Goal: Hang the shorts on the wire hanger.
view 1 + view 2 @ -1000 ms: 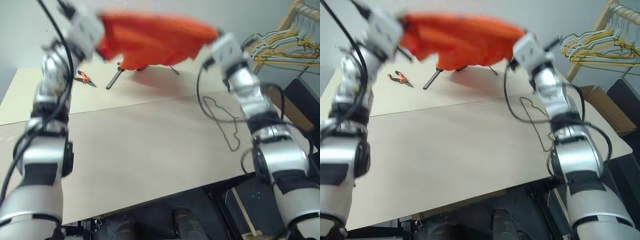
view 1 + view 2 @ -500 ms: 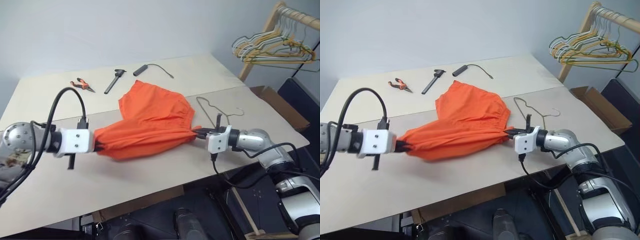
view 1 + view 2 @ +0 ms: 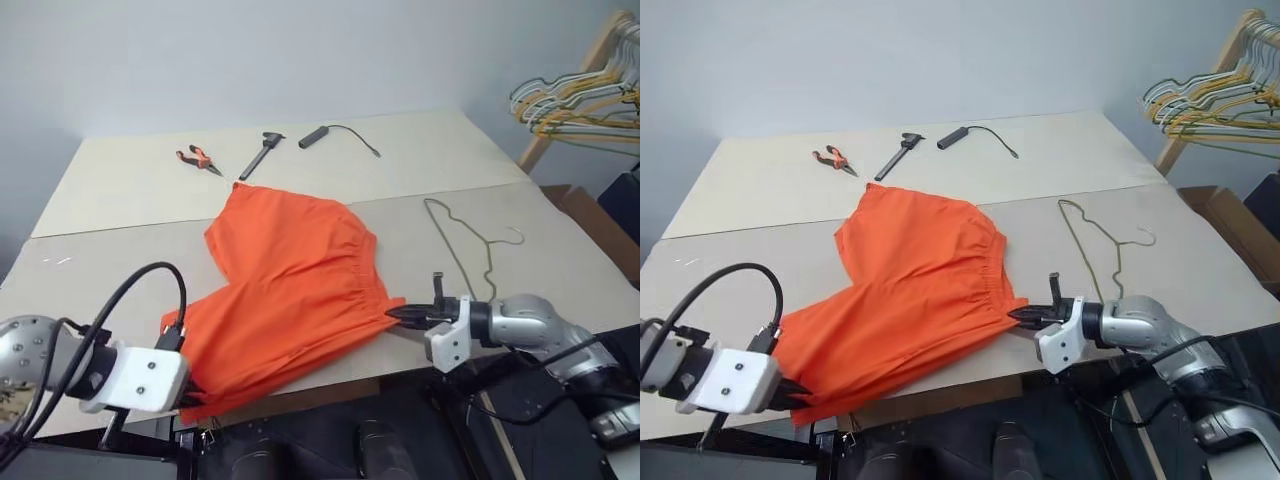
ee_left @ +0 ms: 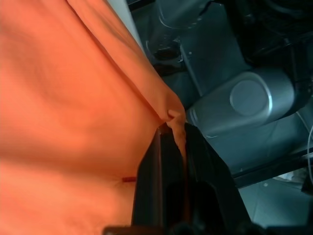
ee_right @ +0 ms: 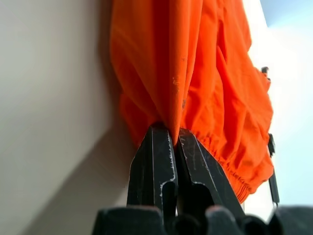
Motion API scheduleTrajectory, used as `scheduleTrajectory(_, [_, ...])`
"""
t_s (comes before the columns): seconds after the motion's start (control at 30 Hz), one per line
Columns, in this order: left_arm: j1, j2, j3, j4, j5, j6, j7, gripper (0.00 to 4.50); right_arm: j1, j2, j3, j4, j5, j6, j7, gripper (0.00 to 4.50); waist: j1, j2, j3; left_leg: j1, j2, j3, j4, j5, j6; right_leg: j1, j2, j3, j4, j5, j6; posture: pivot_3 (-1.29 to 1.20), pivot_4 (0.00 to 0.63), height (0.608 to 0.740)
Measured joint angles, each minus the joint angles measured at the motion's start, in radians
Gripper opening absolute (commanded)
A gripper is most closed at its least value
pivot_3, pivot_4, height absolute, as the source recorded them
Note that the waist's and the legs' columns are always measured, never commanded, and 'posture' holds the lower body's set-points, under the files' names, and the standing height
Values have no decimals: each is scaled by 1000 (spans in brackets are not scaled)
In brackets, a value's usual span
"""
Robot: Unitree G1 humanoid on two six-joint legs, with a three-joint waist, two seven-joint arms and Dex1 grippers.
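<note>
Both black two-fingered grippers, left (image 4: 172, 128) and right (image 5: 174, 134), pinch the bright orange fabric shorts (image 3: 285, 290). The shorts lie spread on the beige table (image 3: 120, 190). The thin bare metal wire hanger (image 3: 462, 252) lies beside them.

Orange shorts (image 3: 285, 290) spread flat on table; bare wire hanger (image 3: 462, 245) just beside.

1. I find no lettering, brand, number or sign that I can read anywhere in my views.
2. The shorts (image 3: 290, 290) show me plain orange cloth with no print.
3. The worktop (image 3: 120, 190) carries no marking that I can make out, and the small tools along its far edge are too small for me to read.
</note>
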Motion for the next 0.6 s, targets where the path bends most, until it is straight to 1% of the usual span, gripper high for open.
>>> scheduleTrajectory(0.13, [45,-22,9,-34,42,2,8,0,131,-98,-23,-193,89,131,78,23,14,0,3,1,1,0,0,-1,2,0,1,0,0,-2,-3,-147,146,740])
scheduleTrajectory(0.17, [52,-24,9,-35,52,-4,8,0,157,-122,-23,-233,109,159,100,261,15,1,3,1,1,0,0,-1,2,0,1,0,0,-2,-3,-148,146,740])
scheduleTrajectory(0.23, [61,-27,9,-31,72,-9,5,483,204,-162,-28,-305,152,222,143,744,17,0,3,1,2,0,0,-2,2,1,1,0,0,-2,-3,-151,148,740])
scheduleTrajectory(0.27, [64,-29,9,-26,80,-10,3,678,234,-182,-40,-343,179,275,166,1077,18,0,4,1,2,0,0,-2,3,1,1,0,0,-3,-3,-151,148,740])
scheduleTrajectory(0.43, [87,-41,21,-5,105,-49,-21,2207,307,-242,-99,-446,246,423,228,2775,20,-1,8,1,3,1,0,-3,2,0,2,0,-1,-4,-3,-140,150,740])
scheduleTrajectory(0.47, [86,-47,24,0,104,-53,-26,2493,327,-250,-125,-469,262,454,234,3079,23,-1,10,1,4,1,0,-3,2,0,2,0,-1,-4,-3,-134,150,740])
scheduleTrajectory(0.5, [82,-58,40,8,100,-58,-34,2862,360,-277,-160,-498,294,495,251,3480,30,-1,13,1,4,1,0,-3,2,-1,2,0,-1,-4,-4,-130,148,740])
scheduleTrajectory(0.53, [75,-59,54,18,92,-62,-41,2862,383,-299,-186,-512,316,524,267,3480,36,-1,15,1,4,1,0,-3,2,-1,2,0,-1,-4,-4,-129,147,740])
scheduleTrajectory(0.6, [39,-64,87,44,36,-71,-70,2862,453,-345,-281,-538,399,609,312,3480,45,-1,17,0,4,1,0,-4,2,-1,2,-1,-1,-4,-4,-128,146,740])
